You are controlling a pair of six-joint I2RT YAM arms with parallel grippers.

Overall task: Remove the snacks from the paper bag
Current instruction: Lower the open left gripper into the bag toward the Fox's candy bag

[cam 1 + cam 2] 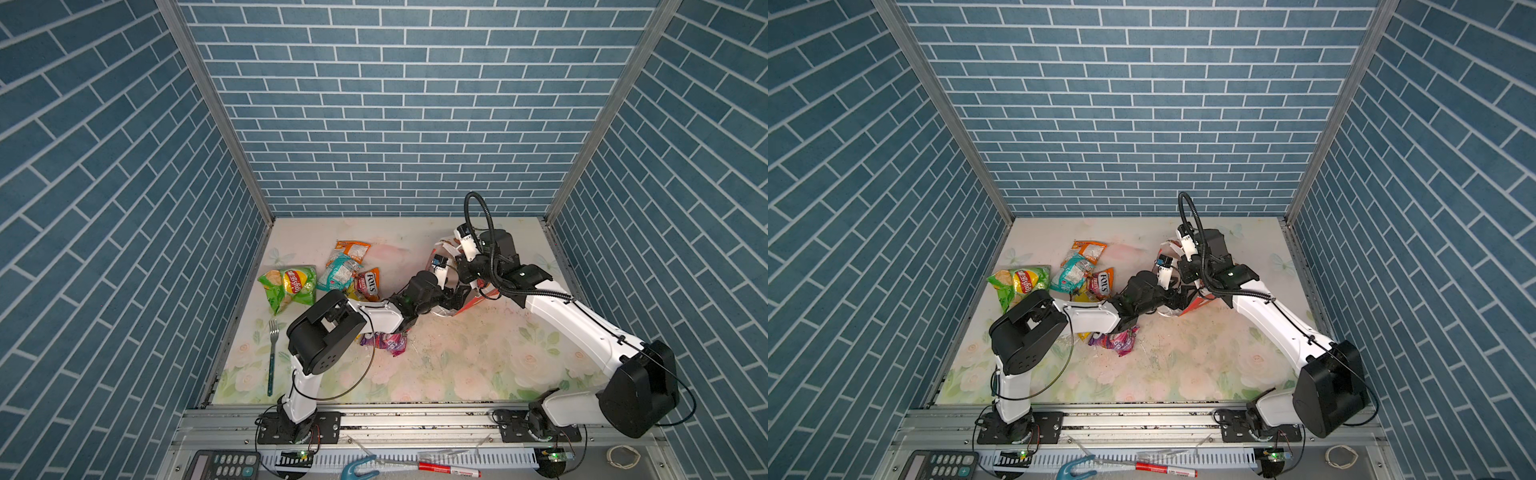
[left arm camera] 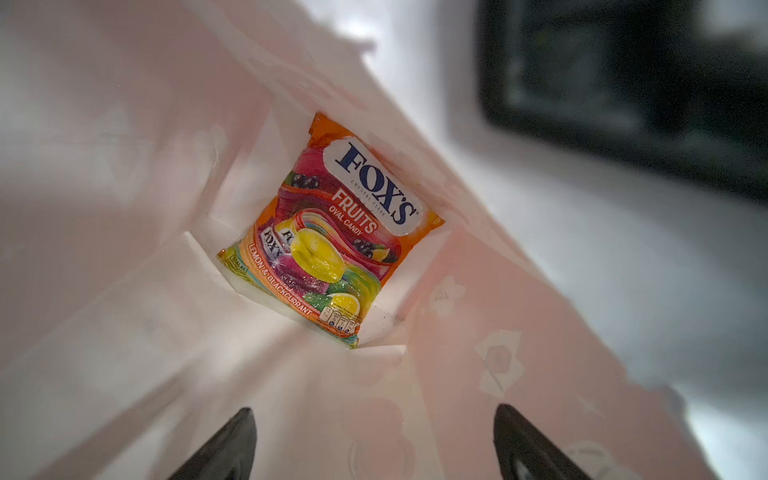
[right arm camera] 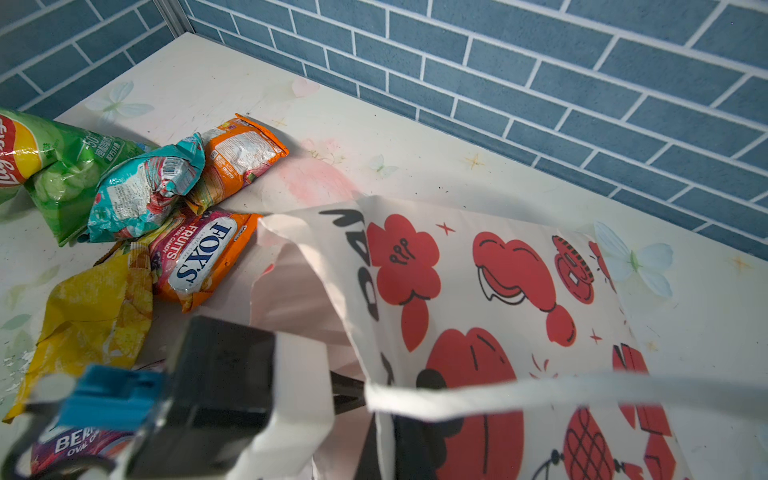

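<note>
The paper bag, white with red cartoon prints, lies tipped on its side at the back right of the table. My right gripper is shut on its rim, beside the white string handle. My left gripper reaches into the bag's mouth, open, with nothing between its fingertips. An orange FOX'S candy packet lies at the bag's bottom, well beyond them. Out on the table are other snacks: green Lay's, teal, orange-white, orange FOX'S, yellow, purple.
A fork lies at the table's front left, beside the left arm's base. In front of the rail sit a calculator, a blue hook, a red marker and a rubber band. Brick-patterned walls enclose three sides.
</note>
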